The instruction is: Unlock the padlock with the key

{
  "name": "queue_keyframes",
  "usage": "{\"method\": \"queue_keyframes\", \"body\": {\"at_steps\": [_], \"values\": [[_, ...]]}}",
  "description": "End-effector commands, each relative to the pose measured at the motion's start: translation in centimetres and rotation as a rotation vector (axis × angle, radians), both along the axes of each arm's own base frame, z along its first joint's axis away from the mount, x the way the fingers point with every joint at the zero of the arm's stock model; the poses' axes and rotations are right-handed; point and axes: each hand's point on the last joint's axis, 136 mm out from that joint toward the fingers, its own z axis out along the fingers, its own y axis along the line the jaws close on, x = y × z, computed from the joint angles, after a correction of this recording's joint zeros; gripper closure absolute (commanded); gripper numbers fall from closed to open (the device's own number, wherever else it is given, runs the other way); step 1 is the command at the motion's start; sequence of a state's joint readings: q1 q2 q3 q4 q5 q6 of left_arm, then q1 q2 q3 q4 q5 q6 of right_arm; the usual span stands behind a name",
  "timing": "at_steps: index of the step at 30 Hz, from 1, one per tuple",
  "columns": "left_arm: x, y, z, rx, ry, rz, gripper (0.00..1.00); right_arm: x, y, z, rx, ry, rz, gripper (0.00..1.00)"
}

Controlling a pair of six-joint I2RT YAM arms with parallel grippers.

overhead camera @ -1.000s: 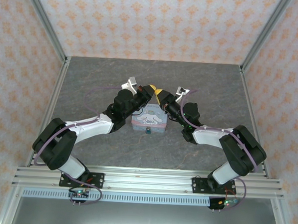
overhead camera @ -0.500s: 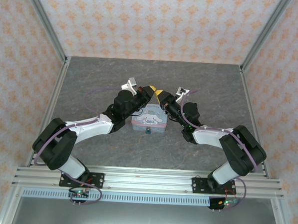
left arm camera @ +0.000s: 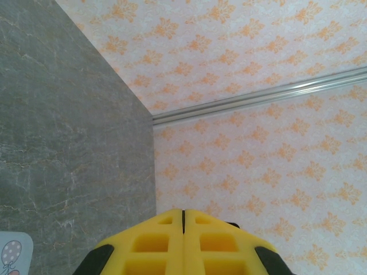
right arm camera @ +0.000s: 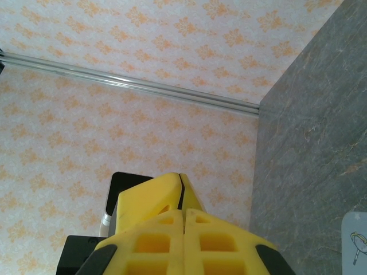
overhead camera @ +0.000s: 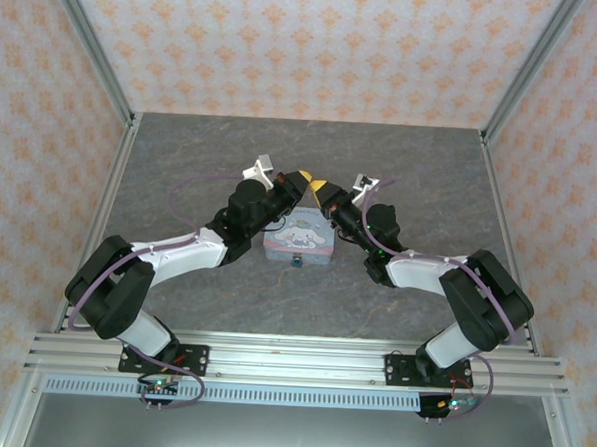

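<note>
The padlock (overhead camera: 296, 262) is a tiny blue speck at the near edge of the pastel cartoon tin (overhead camera: 300, 239) in the top view. The key is out of view. My left gripper (overhead camera: 303, 177) and right gripper (overhead camera: 321, 189) hover nose to nose just behind the tin, raised off the table. In the left wrist view my left gripper (left arm camera: 183, 212) has its yellow fingers pressed together with the key hidden between them. My right gripper (right arm camera: 183, 210) is likewise shut on the key, and the left gripper's fingers (right arm camera: 150, 197) sit right in front of it.
The grey marbled table (overhead camera: 401, 169) is walled by orange-patterned panels (overhead camera: 308, 44) with aluminium posts at the corners. A corner of the tin (left arm camera: 12, 252) shows low in the left wrist view, and its edge (right arm camera: 356, 243) low right in the right wrist view.
The right gripper's fingers have closed the last bit until they meet. Neither arm nor the tin has visibly shifted.
</note>
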State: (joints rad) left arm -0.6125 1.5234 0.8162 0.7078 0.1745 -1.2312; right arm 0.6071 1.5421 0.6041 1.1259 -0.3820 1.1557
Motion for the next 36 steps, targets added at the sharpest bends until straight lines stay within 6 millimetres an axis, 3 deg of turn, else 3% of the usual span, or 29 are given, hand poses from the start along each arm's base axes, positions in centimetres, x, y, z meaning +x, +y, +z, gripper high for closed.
{"method": "queue_keyframes", "body": {"at_steps": [1,14,16,19,20,22,26,29,36], "values": [[0.1,0.5,0.4,-0.015,-0.016,0.019,1.00,-0.4,0.3,1.3,0.016,-0.048,0.023,1.00],[-0.5,1.2,0.2,0.010,0.011,0.032,1.00,-0.4,0.3,0.6,0.012,-0.028,0.024,1.00],[-0.5,1.2,0.3,0.033,0.019,0.030,0.80,-0.5,0.3,0.5,0.010,-0.026,0.027,1.00],[-0.8,2.3,0.6,0.082,0.033,0.046,0.29,-0.8,0.0,0.0,-0.004,-0.020,0.027,1.00],[-1.0,2.9,1.0,0.106,0.033,0.054,0.19,-1.0,-0.1,-0.3,-0.010,-0.016,0.025,1.00],[-1.6,4.2,1.0,0.177,0.051,0.064,0.09,-1.2,-0.4,-0.9,-0.022,-0.003,0.026,1.00],[-3.7,7.2,0.7,0.381,0.088,0.085,0.00,-1.8,-0.6,-1.8,-0.065,0.008,0.038,1.00],[-5.3,8.6,-0.5,0.514,0.136,0.068,0.00,-2.3,-0.7,-2.5,-0.114,0.015,0.051,1.00],[-9.5,11.8,-7.1,0.756,0.308,0.039,0.00,-3.6,-1.2,-3.9,-0.280,0.030,0.082,1.00]]}}
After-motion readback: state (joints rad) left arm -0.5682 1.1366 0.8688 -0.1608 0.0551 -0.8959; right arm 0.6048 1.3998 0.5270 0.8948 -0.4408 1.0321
